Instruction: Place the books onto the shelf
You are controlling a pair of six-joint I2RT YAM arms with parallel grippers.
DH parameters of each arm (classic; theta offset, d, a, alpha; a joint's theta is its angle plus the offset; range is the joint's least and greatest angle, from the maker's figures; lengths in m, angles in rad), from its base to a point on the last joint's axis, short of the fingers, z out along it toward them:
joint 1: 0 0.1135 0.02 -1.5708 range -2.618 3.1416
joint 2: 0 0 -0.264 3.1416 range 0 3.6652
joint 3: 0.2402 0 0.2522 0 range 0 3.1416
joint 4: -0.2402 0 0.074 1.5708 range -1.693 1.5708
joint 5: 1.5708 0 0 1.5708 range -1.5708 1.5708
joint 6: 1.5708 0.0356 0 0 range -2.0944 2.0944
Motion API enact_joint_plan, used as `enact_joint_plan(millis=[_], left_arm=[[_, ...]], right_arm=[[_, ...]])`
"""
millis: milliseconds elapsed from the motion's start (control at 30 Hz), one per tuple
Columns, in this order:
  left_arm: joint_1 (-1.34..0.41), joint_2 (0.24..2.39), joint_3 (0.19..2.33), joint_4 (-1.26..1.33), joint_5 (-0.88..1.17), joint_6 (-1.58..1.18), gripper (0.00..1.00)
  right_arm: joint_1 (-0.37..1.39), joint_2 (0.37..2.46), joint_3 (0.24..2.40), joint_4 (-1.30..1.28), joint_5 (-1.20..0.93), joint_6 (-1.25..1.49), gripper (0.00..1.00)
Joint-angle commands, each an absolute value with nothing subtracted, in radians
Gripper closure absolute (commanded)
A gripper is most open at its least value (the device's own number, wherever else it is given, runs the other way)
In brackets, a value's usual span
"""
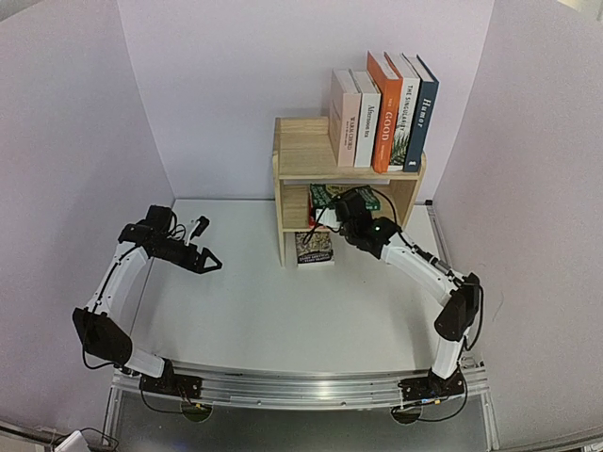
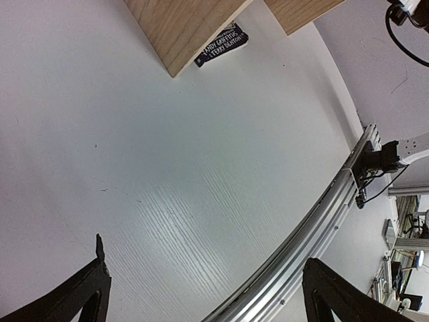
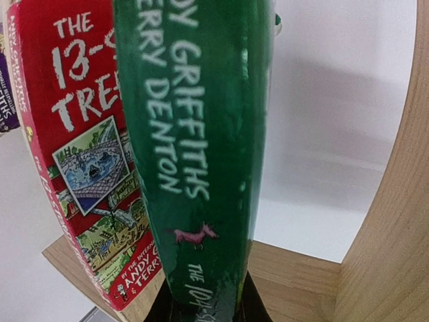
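We see the right jaws clamped on the green book in the shelf, lower tier; left jaws gape over the bench.

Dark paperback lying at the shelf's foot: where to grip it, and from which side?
Probably its near protruding edge, from the front. The dark paperback lies flat with its far end inside the shelf, so only that edge is exposed. The open left gripper is free.

The green book, spine lettered "Griffiths Denton", lies on its side, one end seemingly pinched in the right gripper. Just left of it tilts a red book. The wooden shelf lies beneath it, with the side panel to its right.
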State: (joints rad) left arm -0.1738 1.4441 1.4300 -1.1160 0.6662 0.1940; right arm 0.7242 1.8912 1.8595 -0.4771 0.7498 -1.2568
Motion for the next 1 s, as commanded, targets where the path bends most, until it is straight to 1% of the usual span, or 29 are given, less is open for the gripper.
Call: enact_joint_plan(millis=[0, 500, 533, 600, 633, 700, 767, 833, 967], left_arm=[[-0.171, 1.419, 1.424, -1.097, 0.664, 0.215, 0.00], [-0.171, 1.427, 1.418, -1.099, 0.665, 0.216, 0.00], [-0.171, 1.427, 1.417, -1.098, 0.665, 0.216, 0.00], [-0.171, 1.427, 1.415, -1.100, 0.666, 0.217, 0.00], [-0.171, 1.427, 1.414, -1.099, 0.666, 0.218, 0.00], [-0.171, 1.429, 1.414, -1.098, 0.666, 0.218, 0.00], [-0.171, 1.435, 1.415, -1.101, 0.666, 0.218, 0.00], [-0.170, 1.440, 1.417, -1.103, 0.667, 0.218, 0.00], [-0.171, 1.445, 1.419, -1.108, 0.669, 0.223, 0.00]], right_arm=[[0.724, 1.896, 1.845, -0.380, 0.715, -1.265, 1.00], [0.703, 1.934, 1.825, -0.382, 0.673, -1.269, 0.99], [0.703, 1.935, 1.824, -0.382, 0.677, -1.269, 0.97], [0.703, 1.929, 1.817, -0.381, 0.673, -1.267, 0.87], [0.703, 1.925, 1.813, -0.382, 0.667, -1.266, 0.81], [0.703, 1.917, 1.807, -0.384, 0.655, -1.263, 0.63], [0.703, 1.912, 1.807, -0.397, 0.641, -1.260, 0.52], [0.703, 1.909, 1.816, -0.416, 0.628, -1.251, 0.45], [0.703, 1.899, 1.825, -0.445, 0.620, -1.240, 0.38]])
